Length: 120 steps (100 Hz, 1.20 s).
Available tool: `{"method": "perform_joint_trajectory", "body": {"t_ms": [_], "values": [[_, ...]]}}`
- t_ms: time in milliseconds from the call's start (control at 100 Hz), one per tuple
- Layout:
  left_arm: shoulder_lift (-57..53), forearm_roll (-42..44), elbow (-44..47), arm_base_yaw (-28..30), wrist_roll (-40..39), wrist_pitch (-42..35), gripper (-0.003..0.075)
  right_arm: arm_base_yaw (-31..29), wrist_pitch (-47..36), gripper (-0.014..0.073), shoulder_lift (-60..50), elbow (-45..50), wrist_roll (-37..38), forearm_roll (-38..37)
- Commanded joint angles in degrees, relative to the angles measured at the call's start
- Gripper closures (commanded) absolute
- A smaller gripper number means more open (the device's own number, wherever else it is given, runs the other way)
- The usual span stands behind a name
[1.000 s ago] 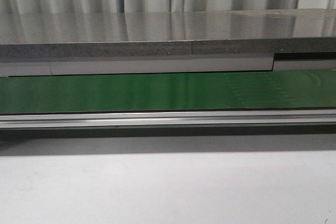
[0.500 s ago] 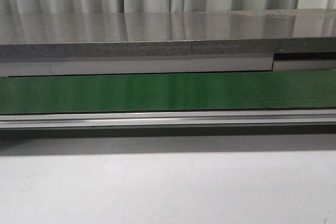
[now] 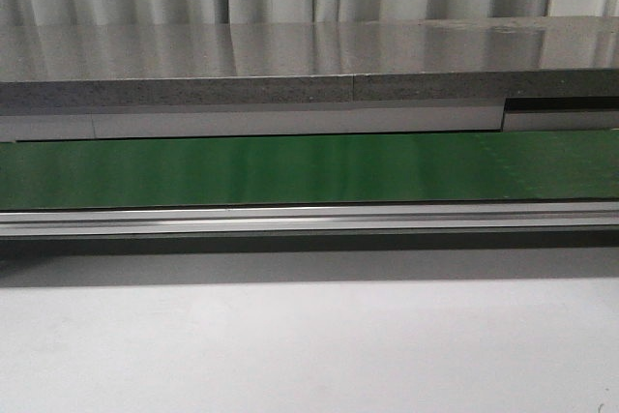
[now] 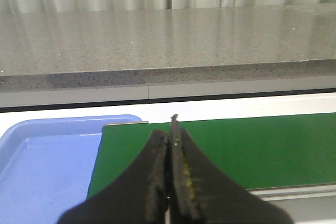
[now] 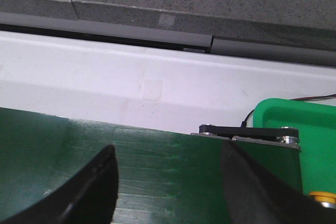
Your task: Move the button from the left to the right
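Across the front view only the bare green belt (image 3: pixel 309 169) shows, no button; at the left wrist the left gripper (image 4: pixel 169 145) is pressed together beside a blue tray (image 4: pixel 47 156), while at the right wrist the right gripper (image 5: pixel 168 177) gapes empty near a green bin (image 5: pixel 310 140), so any arriving button may pass unnoticed.

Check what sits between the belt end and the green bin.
A black bracket with silver bolts, at the belt end beside the bin. Right wrist view only.

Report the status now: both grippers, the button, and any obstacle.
Left gripper shut, empty, over green belt. Right gripper open, empty. Button not clearly in view. No obstacle seen.
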Motion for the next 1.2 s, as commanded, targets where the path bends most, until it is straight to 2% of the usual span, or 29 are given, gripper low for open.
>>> {"method": "perform_joint_trajectory", "body": {"t_ms": [0, 260, 400, 650, 890, 990, 1190], "values": [[0.43, -0.56, -1.49, -0.47, 0.0, -4.75, 0.0741, 0.58, -7.42, 0.0155, -6.79, 4.05, -0.04, 1.09], [0.43, -0.56, -1.49, -0.47, 0.0, -4.75, 0.0741, 0.79, -14.72, 0.0155, -25.38, 21.49, -0.04, 1.16], [0.43, -0.56, -1.49, -0.47, 0.0, -4.75, 0.0741, 0.79, -15.22, 0.0155, -35.44, 27.5, -0.04, 1.16], [0.43, -0.56, -1.49, -0.47, 0.0, -4.75, 0.0741, 0.79, -10.72, 0.0155, -51.22, 34.15, -0.04, 1.44], [0.43, -0.56, -1.49, -0.47, 0.0, -4.75, 0.0741, 0.79, -6.29, 0.0164, -58.21, 36.53, -0.04, 1.54], [0.43, -0.56, -1.49, -0.47, 0.0, -4.75, 0.0741, 0.79, -6.56, 0.022, -58.27, 36.58, -0.04, 1.54], [0.43, -0.56, -1.49, -0.47, 0.0, -4.75, 0.0741, 0.79, -6.67, 0.046, -58.27, 36.58, -0.04, 1.54]]}}
